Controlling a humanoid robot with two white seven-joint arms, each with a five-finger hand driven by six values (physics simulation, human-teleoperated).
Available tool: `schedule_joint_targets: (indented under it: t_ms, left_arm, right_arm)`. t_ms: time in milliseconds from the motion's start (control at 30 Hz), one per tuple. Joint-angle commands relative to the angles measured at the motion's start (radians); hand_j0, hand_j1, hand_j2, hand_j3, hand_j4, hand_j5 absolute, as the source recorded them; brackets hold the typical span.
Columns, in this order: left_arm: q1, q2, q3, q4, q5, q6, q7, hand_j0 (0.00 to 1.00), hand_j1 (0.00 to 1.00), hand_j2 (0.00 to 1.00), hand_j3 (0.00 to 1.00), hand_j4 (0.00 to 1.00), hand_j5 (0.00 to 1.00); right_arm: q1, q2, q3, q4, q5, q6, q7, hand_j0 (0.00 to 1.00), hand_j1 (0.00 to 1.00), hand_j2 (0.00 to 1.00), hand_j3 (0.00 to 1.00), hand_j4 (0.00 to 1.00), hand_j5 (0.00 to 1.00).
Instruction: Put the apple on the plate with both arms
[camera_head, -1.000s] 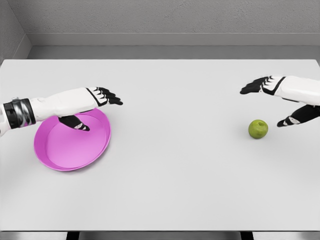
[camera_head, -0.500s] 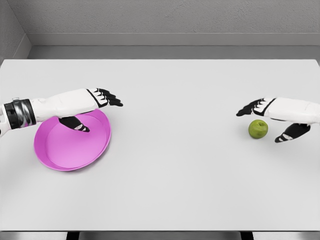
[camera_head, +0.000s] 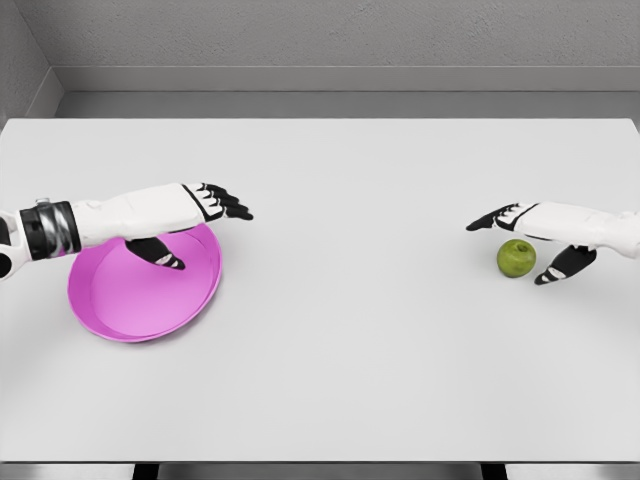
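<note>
A green apple (camera_head: 516, 259) rests on the white table at the right. My right hand (camera_head: 522, 240) hovers over it, fingers (camera_head: 488, 220) stretched out above and beyond the fruit, thumb (camera_head: 555, 271) hanging down on its right side; it is open and not closed around the apple. A magenta plate (camera_head: 130, 300) lies at the left. My left hand (camera_head: 200, 222) is held flat over the plate's far rim, open, fingers (camera_head: 228, 203) pointing right, thumb (camera_head: 160, 256) drooping over the plate.
The white table (camera_head: 350, 330) spreads wide between plate and apple. Its front edge runs along the bottom of the view; a grey wall stands behind the far edge.
My right hand has dropped and come in over the apple, its thumb now beside the fruit. My left hand has slid slightly right above the plate. Apple and plate have stayed put.
</note>
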Motion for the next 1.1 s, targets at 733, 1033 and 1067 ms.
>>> schedule_joint_targets:
  t_ms: [733, 1033, 1067]
  left_arm:
    - [0.0, 0.0, 0.001, -0.002, 0.007, 0.002, 0.0, 1.0, 1.0, 1.0, 1.0, 1.0, 1.0]
    - [0.0, 0.0, -0.001, -0.002, 0.007, 0.002, 0.0, 1.0, 1.0, 1.0, 1.0, 1.0, 1.0]
    - [0.0, 0.0, 0.001, -0.002, 0.007, 0.002, 0.0, 1.0, 1.0, 1.0, 1.0, 1.0, 1.0]
  right_arm:
    - [-0.02, 0.032, 0.012, 0.101, 0.002, 0.003, 0.0, 0.87, 0.87, 0.87, 0.87, 0.87, 0.87]
    - [-0.018, 0.051, 0.021, 0.114, 0.013, 0.003, 0.0, 0.76, 0.76, 0.76, 0.76, 0.76, 0.76]
    - [-0.018, 0.054, 0.024, 0.115, 0.019, 0.003, 0.0, 0.74, 0.74, 0.74, 0.74, 0.74, 0.74]
